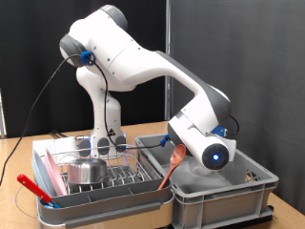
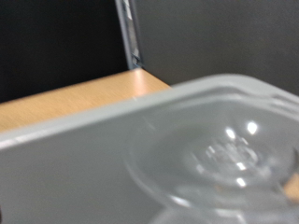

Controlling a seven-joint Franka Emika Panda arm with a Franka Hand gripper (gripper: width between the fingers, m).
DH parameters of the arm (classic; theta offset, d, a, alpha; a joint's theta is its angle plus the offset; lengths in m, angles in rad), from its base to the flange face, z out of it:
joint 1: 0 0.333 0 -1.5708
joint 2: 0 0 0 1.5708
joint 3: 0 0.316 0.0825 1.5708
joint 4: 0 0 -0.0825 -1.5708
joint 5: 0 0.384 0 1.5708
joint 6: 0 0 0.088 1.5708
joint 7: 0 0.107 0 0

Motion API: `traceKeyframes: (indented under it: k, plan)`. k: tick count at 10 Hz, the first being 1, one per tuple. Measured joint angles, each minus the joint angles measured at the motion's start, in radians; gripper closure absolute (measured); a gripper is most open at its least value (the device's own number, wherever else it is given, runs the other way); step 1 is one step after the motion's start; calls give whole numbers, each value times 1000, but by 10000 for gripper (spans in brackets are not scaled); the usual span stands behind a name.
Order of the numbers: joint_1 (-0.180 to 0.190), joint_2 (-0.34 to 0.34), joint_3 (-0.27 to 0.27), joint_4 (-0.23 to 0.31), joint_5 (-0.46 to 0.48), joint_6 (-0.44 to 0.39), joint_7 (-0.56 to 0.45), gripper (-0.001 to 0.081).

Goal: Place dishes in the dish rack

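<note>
1. dark panels back your wooden table (image 1: pixel 19 153).
2. at the exterior view's left, your rack (image 1: pixel 95 196) holds the pink plate (image 1: pixel 48 176) upright and the steel bowl (image 1: pixel 88 172) on the wires; a red-handled tool (image 1: pixel 33 188) lies at its edge.
3. at the right, your gripper (image 1: pixel 205 164) dips into the grey crate (image 1: pixel 219 196), beside a wooden spoon (image 1: pixel 174 160).
4. you cannot tell its jaw width.
5. your wrist view shows a blurred glass (image 2: pixel 224 154) inside the crate.

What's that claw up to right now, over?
Claw down inside the grey crate, fingers hidden. Clear glass dish lying right under it in the crate. Steel bowl already in the dish rack. Wooden spoon leaning beside the claw.
</note>
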Motion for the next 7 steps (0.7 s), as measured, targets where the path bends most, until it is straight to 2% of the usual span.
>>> traceKeyframes:
  k: [2,7]
  plan:
    - [-20,-22,12,-32,-5,74,-35,-3]
    - [-27,-26,12,-27,-47,106,-59,-3]
